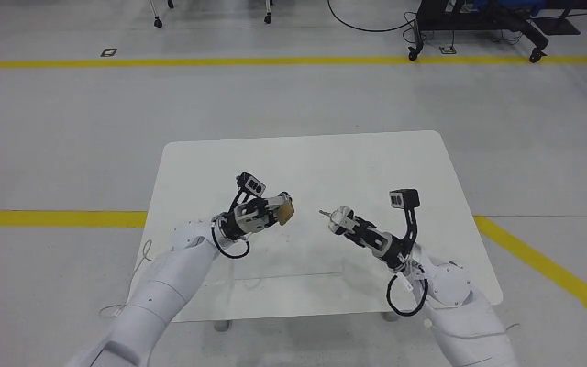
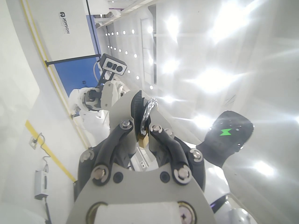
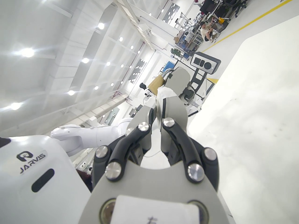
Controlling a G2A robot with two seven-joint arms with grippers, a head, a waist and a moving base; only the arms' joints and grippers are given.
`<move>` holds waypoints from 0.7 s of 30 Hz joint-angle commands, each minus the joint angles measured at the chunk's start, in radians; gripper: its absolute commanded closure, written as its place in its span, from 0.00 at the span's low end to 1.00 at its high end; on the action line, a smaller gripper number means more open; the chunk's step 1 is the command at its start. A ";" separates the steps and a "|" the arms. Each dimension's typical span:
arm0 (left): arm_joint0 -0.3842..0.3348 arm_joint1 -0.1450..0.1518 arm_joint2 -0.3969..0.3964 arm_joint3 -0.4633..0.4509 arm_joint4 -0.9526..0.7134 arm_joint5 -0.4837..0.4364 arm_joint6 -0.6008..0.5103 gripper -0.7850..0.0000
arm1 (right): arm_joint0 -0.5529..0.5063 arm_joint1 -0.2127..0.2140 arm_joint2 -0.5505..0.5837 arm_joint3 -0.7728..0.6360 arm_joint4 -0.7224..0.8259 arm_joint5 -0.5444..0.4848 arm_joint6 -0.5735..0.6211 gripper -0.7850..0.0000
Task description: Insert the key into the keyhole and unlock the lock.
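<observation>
Misalignment is the risk: left end effector [image 1: 271,213] clamps the lock [image 1: 285,212] above the table [image 1: 385,165], right end effector [image 1: 338,218] pinches the key [image 1: 325,214], tip near but apart; a tilted key could miss the keyhole or slip.

An open gap separates the padlock [image 1: 286,212] from the key [image 1: 324,214] tip — a straight free lane. The left gripper [image 1: 275,211], clamped on the padlock, blocks its other side; the white table [image 1: 367,165] lies beneath.
</observation>
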 commanded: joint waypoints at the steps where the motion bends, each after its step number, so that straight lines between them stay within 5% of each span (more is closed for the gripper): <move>1: 0.000 0.000 0.001 -0.002 0.003 -0.003 0.003 1.00 | 0.000 0.000 0.000 0.000 0.002 0.002 0.000 1.00; 8: 0.010 0.005 0.002 -0.030 0.074 0.008 0.080 1.00 | -0.005 -0.001 -0.002 -0.012 -0.005 0.014 -0.023 1.00; 21: 0.073 0.022 -0.054 -0.201 0.268 0.120 0.513 1.00 | -0.073 -0.039 -0.097 -0.111 -0.382 0.109 -0.508 1.00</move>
